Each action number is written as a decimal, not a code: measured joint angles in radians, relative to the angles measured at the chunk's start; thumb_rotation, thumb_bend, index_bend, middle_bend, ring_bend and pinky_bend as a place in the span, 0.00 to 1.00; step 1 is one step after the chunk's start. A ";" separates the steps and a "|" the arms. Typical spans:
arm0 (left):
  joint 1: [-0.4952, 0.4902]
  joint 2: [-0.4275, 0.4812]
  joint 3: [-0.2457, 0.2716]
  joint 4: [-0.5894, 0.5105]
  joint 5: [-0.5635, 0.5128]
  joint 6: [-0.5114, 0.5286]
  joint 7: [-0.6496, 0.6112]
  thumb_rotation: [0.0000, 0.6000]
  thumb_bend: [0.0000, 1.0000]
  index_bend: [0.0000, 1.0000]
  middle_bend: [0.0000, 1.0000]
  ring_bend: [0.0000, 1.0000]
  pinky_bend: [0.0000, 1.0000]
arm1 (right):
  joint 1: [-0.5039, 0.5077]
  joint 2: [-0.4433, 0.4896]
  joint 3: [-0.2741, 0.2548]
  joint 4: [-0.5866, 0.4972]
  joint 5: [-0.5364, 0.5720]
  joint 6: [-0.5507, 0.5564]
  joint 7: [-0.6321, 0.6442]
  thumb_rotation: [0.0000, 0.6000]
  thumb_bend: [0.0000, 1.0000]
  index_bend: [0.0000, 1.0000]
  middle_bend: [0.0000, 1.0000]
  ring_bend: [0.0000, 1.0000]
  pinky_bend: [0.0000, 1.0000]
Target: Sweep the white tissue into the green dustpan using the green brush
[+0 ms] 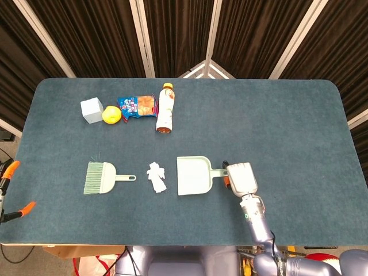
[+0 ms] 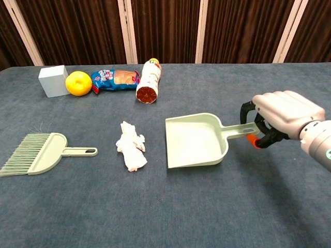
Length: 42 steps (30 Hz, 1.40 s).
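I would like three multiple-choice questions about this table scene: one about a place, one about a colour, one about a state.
1. Where does the white tissue lie?
A. inside the dustpan
B. between the green brush and the green dustpan
C. beside the bottle

2. What colour is the round fruit next to the white box?
A. yellow
B. red
C. purple

3. What is the right hand doing?
A. resting flat on the table
B. holding the brush
C. gripping the dustpan's handle

Answers:
1. B, the tissue sits on the cloth with the brush on one side and the dustpan on the other.
2. A, the fruit is plainly yellow.
3. C, its fingers curl around the handle and the pan is tilted up.
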 measured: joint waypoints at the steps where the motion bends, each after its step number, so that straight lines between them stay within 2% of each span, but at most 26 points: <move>1: -0.002 0.003 -0.001 -0.009 -0.005 -0.006 0.000 1.00 0.00 0.00 0.00 0.00 0.02 | 0.000 0.006 0.000 0.000 -0.004 0.004 -0.002 1.00 0.50 0.67 0.84 0.84 0.86; 5: -0.011 0.015 -0.007 -0.042 -0.023 -0.026 0.012 1.00 0.01 0.00 0.00 0.00 0.07 | -0.002 0.009 -0.002 -0.001 -0.006 0.009 -0.006 1.00 0.50 0.67 0.84 0.84 0.86; 8: -0.023 0.018 -0.016 -0.059 -0.035 -0.038 0.035 1.00 0.04 0.01 0.04 0.06 0.19 | -0.006 0.010 -0.004 -0.001 -0.006 0.017 -0.006 1.00 0.50 0.67 0.84 0.84 0.86; 10: -0.034 0.017 -0.026 -0.072 -0.045 -0.049 0.052 1.00 0.07 0.05 0.13 0.17 0.30 | -0.008 0.015 -0.006 -0.003 -0.006 0.018 -0.006 1.00 0.50 0.67 0.84 0.84 0.86; 13: -0.057 0.012 -0.044 -0.088 -0.065 -0.070 0.092 1.00 0.12 0.15 0.35 0.39 0.48 | -0.010 0.020 -0.006 -0.008 -0.004 0.019 -0.007 1.00 0.50 0.67 0.84 0.84 0.86; 14: -0.066 0.009 -0.051 -0.094 -0.074 -0.078 0.109 1.00 0.15 0.19 0.46 0.49 0.55 | -0.010 0.021 -0.006 -0.010 -0.003 0.019 -0.009 1.00 0.50 0.67 0.84 0.84 0.86; 17: -0.108 -0.006 -0.079 -0.115 -0.114 -0.121 0.176 1.00 0.22 0.28 0.65 0.65 0.69 | -0.008 0.023 -0.005 -0.016 0.000 0.019 -0.019 1.00 0.50 0.67 0.84 0.84 0.86; 21: -0.182 -0.044 -0.116 -0.135 -0.196 -0.201 0.290 1.00 0.28 0.35 0.81 0.80 0.85 | -0.001 0.016 -0.002 -0.021 0.007 0.018 -0.045 1.00 0.50 0.67 0.84 0.84 0.86; 24: -0.237 -0.086 -0.138 -0.137 -0.258 -0.249 0.381 1.00 0.28 0.38 0.90 0.89 0.94 | 0.001 0.015 -0.002 -0.020 0.009 0.021 -0.055 1.00 0.50 0.67 0.84 0.84 0.86; 27: -0.290 -0.147 -0.157 -0.129 -0.319 -0.283 0.469 1.00 0.30 0.43 0.96 0.94 0.99 | 0.002 0.017 -0.006 -0.013 0.004 0.025 -0.063 1.00 0.50 0.67 0.84 0.84 0.86; 30: -0.337 -0.210 -0.171 -0.119 -0.392 -0.309 0.550 1.00 0.31 0.45 0.99 0.97 1.00 | 0.002 0.021 -0.008 -0.002 -0.002 0.032 -0.072 1.00 0.51 0.67 0.84 0.84 0.86; 42: -0.501 -0.448 -0.208 -0.054 -0.661 -0.333 0.809 1.00 0.34 0.47 1.00 1.00 1.00 | 0.006 0.034 0.003 0.006 0.010 0.028 -0.077 1.00 0.51 0.67 0.84 0.84 0.86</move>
